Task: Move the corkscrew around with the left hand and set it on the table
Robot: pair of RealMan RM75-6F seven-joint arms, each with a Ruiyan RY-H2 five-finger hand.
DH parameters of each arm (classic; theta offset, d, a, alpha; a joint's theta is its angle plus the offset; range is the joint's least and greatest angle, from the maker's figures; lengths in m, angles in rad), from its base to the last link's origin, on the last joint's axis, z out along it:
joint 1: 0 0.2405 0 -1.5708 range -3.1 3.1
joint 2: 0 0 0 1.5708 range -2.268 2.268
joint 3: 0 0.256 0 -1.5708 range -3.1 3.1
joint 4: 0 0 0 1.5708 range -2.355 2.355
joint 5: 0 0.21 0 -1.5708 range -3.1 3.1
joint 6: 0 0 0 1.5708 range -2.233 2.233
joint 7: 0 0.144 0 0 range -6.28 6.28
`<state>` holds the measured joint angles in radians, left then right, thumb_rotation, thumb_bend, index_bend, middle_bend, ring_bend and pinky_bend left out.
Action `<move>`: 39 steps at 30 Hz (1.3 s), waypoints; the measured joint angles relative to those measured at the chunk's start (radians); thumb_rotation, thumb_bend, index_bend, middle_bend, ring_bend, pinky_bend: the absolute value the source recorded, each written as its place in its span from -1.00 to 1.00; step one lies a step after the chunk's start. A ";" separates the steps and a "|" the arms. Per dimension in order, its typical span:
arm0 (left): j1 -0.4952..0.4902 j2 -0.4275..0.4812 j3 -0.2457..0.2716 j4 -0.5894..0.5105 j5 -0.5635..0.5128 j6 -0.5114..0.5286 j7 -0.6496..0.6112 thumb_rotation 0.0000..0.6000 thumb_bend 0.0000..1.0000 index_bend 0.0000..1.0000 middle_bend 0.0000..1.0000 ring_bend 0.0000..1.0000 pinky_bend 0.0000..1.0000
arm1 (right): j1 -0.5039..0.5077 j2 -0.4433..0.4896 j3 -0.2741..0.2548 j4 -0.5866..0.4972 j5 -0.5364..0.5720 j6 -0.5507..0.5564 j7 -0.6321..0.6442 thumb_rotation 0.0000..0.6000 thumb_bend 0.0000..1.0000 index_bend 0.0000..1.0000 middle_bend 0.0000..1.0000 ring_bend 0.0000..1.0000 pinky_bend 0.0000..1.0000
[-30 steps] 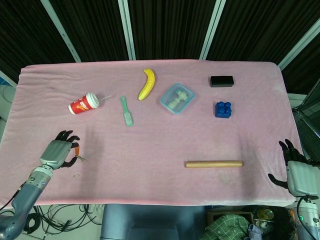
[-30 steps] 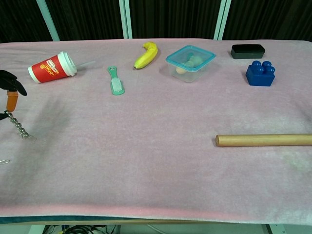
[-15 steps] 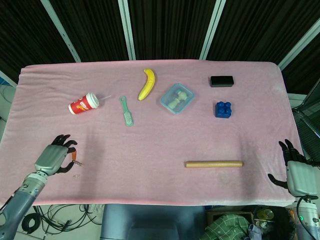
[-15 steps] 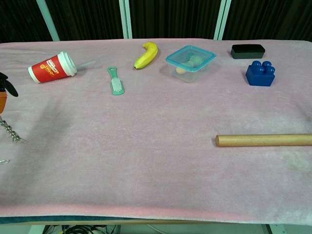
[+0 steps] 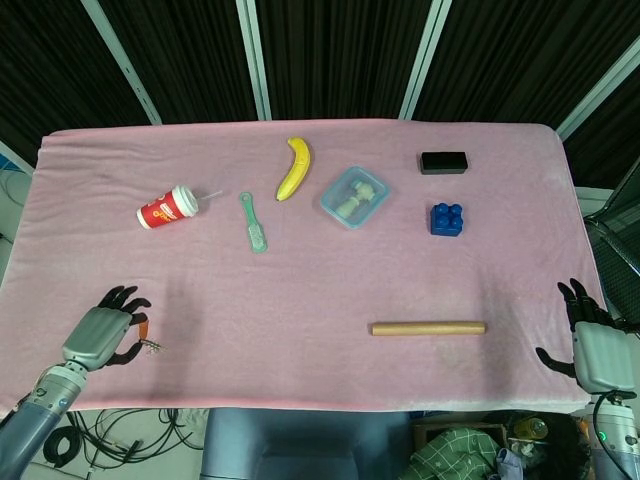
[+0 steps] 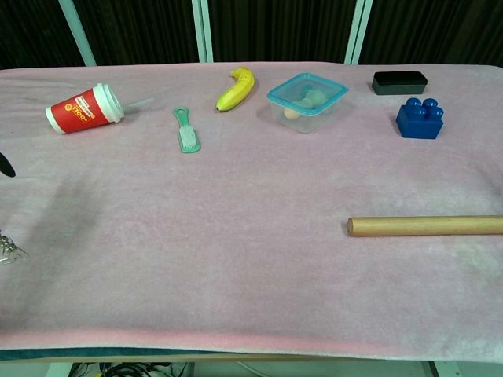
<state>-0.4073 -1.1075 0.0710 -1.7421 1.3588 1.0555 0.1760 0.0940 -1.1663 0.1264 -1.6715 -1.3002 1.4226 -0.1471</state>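
Note:
The corkscrew (image 5: pixel 147 335) has an orange handle and a metal spiral. My left hand (image 5: pixel 98 337) grips it by the handle near the table's front left corner, with the spiral pointing right, low over the pink cloth. In the chest view only the spiral's tip (image 6: pixel 8 250) and one dark fingertip (image 6: pixel 6 165) show at the left edge. I cannot tell whether the spiral touches the cloth. My right hand (image 5: pixel 596 345) hangs off the front right corner, fingers spread, holding nothing.
On the pink cloth (image 5: pixel 300 290) lie a red cup (image 5: pixel 166 208), a green brush (image 5: pixel 254 222), a banana (image 5: pixel 293 168), a lidded clear box (image 5: pixel 354 196), a blue block (image 5: pixel 447 219), a black box (image 5: pixel 444 161) and a wooden rod (image 5: pixel 427 328).
My left hand has carried the corkscrew toward the front left edge, sliding almost out of the chest view. The right hand has not moved.

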 measured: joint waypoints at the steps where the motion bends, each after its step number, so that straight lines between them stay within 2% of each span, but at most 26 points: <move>1: 0.002 -0.001 0.002 0.003 0.002 0.001 0.001 1.00 -0.09 0.18 -0.56 -1.00 -1.00 | 0.000 0.000 0.000 0.000 0.000 0.000 0.000 1.00 -0.83 -1.00 -1.00 -0.76 -0.59; 39: 0.025 -0.021 -0.001 0.038 0.021 -0.005 0.009 1.00 -0.09 0.18 -0.56 -1.00 -1.00 | -0.001 0.000 0.002 -0.001 0.004 0.003 -0.004 1.00 -0.83 -1.00 -1.00 -0.76 -0.59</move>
<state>-0.3828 -1.1289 0.0699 -1.7043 1.3796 1.0509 0.1848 0.0934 -1.1666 0.1283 -1.6730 -1.2963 1.4253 -0.1509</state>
